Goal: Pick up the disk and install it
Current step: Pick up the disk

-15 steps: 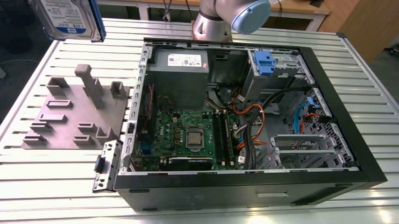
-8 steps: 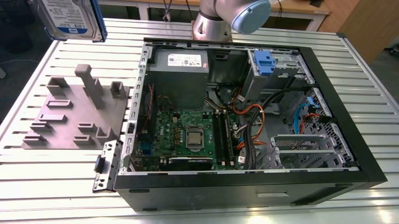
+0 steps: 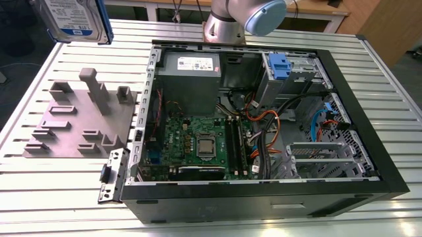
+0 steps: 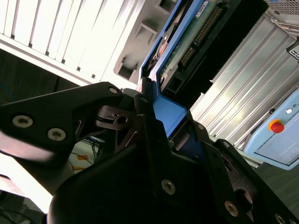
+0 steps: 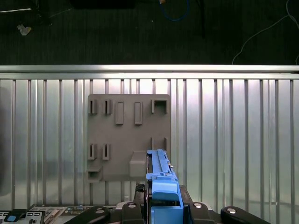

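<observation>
The pincer (image 4: 170, 119) is clenching on the disk (image 4: 187, 42), and from the second wrist view it seems to be biting mostly on the end of the blue bracket (image 4: 174, 112) rather than on the metal body. Whether the pads are reaching the metal at all I cannot tell. In the first wrist view the disk is hanging edge-on over the grey holder plate (image 5: 126, 135), which is lying on the slatted table (image 5: 233, 140). In the exterior view the disk (image 3: 72, 19) is riding high in the air at the exterior view's left, well apart from the open computer case (image 3: 264, 202).

The main risk, as I judge it, is the grip itself. The pincer is holding a long, heavy piece by one plastic end, so any quick swing could be making it pivot or slide, and the bracket could be flexing off the metal. A drop here would be landing it on the plate's upright posts or on the table.

Inside the case, the orange and black cables (image 3: 264, 118) are crowding the space beside the drive cage with the blue latch (image 3: 280, 64), so the bracket could be snagging on them. A slightly tilted disk could be jamming on the cage walls. The bare circuit board (image 3: 197, 143) is lying open in the case, exposed to a slip.
</observation>
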Controlling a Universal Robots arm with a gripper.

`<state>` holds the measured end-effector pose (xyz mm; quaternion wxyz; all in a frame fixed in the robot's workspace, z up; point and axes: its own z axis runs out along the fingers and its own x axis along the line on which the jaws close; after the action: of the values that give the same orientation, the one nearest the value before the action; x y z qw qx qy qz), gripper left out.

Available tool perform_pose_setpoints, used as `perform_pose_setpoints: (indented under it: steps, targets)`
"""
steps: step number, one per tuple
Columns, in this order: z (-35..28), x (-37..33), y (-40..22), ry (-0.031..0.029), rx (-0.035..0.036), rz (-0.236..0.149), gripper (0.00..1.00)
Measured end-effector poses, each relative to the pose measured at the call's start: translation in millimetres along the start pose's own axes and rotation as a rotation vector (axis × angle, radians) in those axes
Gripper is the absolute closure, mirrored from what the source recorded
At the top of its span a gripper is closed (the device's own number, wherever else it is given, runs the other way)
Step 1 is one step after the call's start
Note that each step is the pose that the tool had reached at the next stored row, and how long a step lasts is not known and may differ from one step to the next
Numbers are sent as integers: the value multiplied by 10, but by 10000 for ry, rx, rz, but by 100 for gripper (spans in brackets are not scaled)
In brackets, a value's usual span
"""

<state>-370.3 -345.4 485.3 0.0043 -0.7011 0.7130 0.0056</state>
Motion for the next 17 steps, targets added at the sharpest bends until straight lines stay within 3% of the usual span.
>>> perform_pose_setpoints:
  steps: [17]
  targets:
    - [0, 0, -25, 0, -1, 1, 64]
